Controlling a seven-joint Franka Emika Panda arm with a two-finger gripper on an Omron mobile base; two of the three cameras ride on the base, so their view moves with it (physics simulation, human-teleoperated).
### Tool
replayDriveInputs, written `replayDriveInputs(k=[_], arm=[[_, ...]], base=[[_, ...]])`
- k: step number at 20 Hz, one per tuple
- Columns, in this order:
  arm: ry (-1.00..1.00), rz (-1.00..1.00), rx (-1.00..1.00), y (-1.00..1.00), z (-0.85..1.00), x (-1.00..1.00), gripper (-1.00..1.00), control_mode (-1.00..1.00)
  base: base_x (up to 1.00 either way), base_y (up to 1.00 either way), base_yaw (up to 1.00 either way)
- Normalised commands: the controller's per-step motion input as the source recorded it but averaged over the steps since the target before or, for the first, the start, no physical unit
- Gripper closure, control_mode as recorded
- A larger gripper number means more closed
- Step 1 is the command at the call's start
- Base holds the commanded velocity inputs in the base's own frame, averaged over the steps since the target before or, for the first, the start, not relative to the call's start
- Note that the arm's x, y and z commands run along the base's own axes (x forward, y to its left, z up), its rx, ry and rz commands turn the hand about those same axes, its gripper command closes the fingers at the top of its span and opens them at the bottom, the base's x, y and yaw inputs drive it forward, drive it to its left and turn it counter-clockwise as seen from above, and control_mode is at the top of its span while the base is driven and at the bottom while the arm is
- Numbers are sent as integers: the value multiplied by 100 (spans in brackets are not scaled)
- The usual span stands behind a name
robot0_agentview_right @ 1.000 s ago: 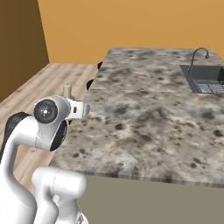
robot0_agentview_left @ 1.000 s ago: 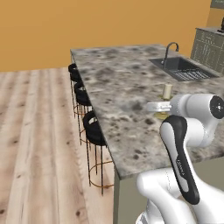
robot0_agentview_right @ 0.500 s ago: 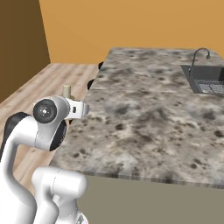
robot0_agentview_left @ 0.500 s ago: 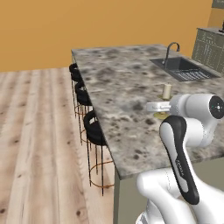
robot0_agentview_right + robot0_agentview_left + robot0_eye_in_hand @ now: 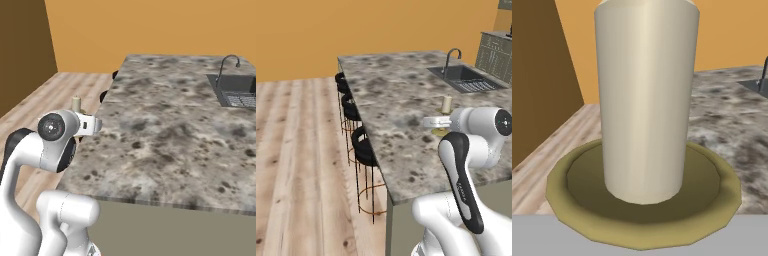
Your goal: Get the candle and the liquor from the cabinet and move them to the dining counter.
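My gripper [image 5: 439,123] is shut on the candle [image 5: 446,104], a short cream pillar on a round brass base. It holds the candle upright over the near part of the dining counter [image 5: 391,100], a marble island. From the right base the candle [image 5: 76,103] pokes up behind the white hand [image 5: 89,124], by the dining counter's [image 5: 170,130] left edge. Close up, the candle's pillar [image 5: 644,100] and brass dish [image 5: 642,215] stand right in front of the hand camera. Whether the base touches the marble I cannot tell. The liquor and the cabinet are out of view.
An inset sink [image 5: 466,80] with a faucet [image 5: 452,56] sits at the island's far right. Black round stools [image 5: 363,145] line its left side over the wooden floor [image 5: 296,165]. Grey panelled units [image 5: 497,55] stand far right. An orange wall is behind.
The whole picture has drifted very slightly. The candle stays in the shut gripper at the same spot over the counter.
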Motion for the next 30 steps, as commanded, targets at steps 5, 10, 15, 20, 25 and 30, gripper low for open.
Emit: replayDriveInputs(k=[5, 10, 15, 20, 25, 30], arm=[[0, 0, 0, 0, 0, 0, 100, -100], [2, 4, 3, -18, -9, 11, 100, -100], [4, 18, 9, -30, -5, 35, 100, -100], [10, 15, 1, -21, -9, 45, 100, -100], [14, 17, 0, -13, -17, 56, 100, -100], [5, 23, 1, -3, -29, 49, 100, -100]], base=[[0, 0, 0], [0, 0, 0], [0, 0, 0], [0, 0, 0], [0, 0, 0], [0, 0, 0]])
